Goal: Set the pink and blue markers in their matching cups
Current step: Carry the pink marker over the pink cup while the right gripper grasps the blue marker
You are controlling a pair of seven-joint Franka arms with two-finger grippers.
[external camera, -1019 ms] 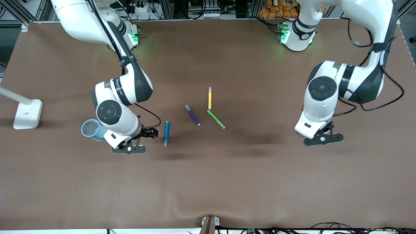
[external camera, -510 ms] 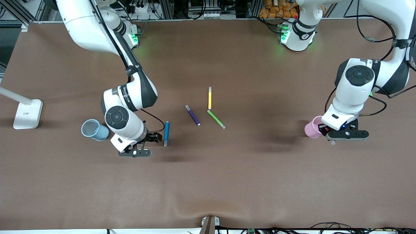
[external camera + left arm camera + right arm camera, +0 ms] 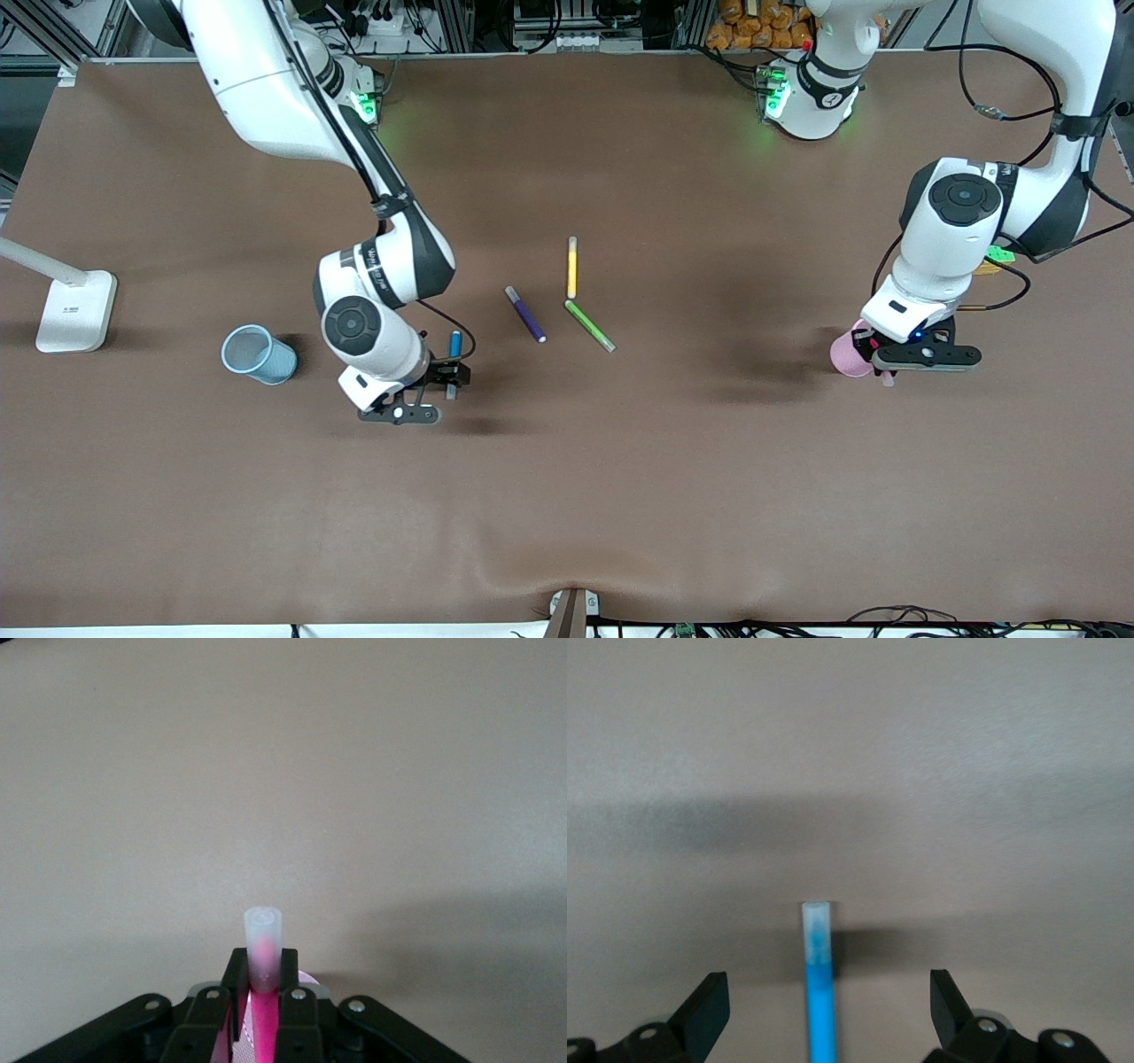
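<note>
Hovering over the blue marker (image 3: 454,347), the right end effector (image 3: 440,383) has its fingers spread wide, one on each side of the marker, which lies flat on the desk (image 3: 567,496). The blue cup (image 3: 257,354) stands beside that marker, toward the right arm's end. Well apart from the marker, toward the left arm's end, the left end effector (image 3: 886,365) is clamped on the pink marker (image 3: 263,950), over the pink cup (image 3: 846,353).

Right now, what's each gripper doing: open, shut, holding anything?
Left gripper: shut on the pink marker, above the pink cup.
Right gripper: open, straddling the blue marker.
</note>
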